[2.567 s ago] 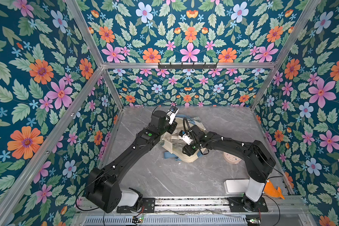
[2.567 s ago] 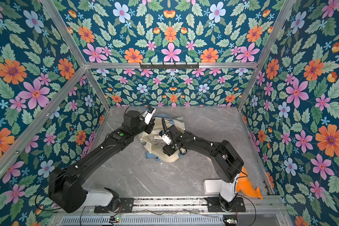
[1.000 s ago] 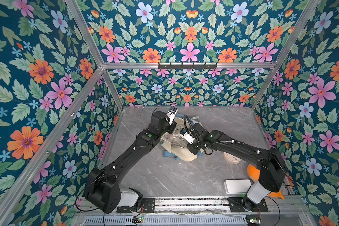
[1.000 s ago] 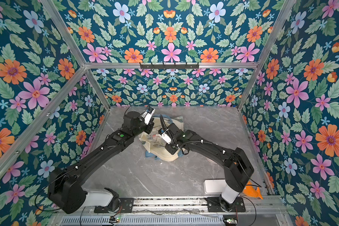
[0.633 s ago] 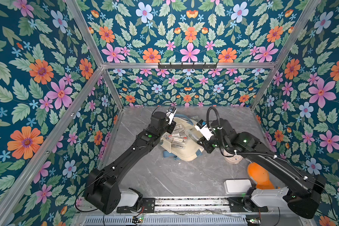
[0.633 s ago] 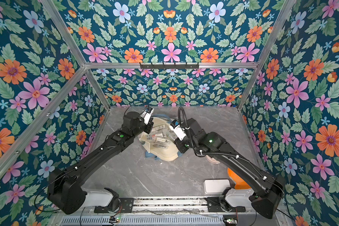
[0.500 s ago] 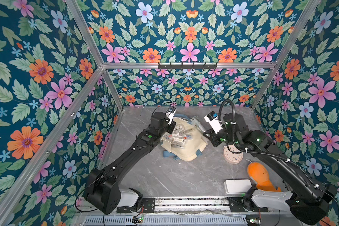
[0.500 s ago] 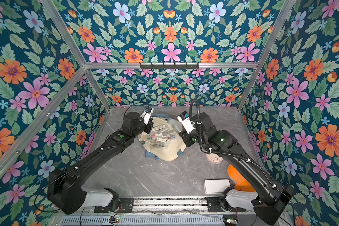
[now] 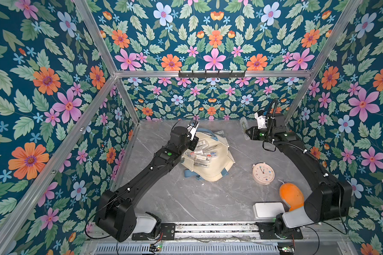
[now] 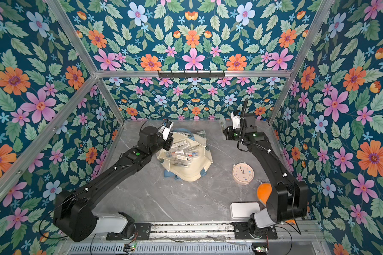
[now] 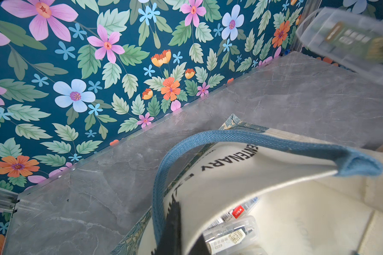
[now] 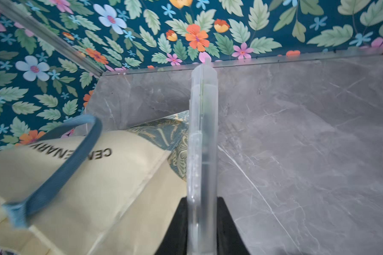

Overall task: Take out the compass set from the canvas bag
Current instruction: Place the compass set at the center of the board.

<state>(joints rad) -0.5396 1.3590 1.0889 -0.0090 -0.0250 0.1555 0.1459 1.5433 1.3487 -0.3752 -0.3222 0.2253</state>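
Right fingers [image 12: 227,223] clamp the compass set [image 12: 202,136] across its flat sides.
Left fingers [image 11: 175,223] pinch the canvas bag [image 11: 274,174]; I judge the set light, stiff, slippery.

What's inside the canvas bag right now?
Several clear plastic cases with labels lie piled in the open canvas bag. Anything beneath them or under the folded fabric is hidden.

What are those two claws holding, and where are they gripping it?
The right gripper pinches a clear plastic case by one end, up in the air. The left gripper pinches the canvas bag by its mouth rim, beside a blue handle.
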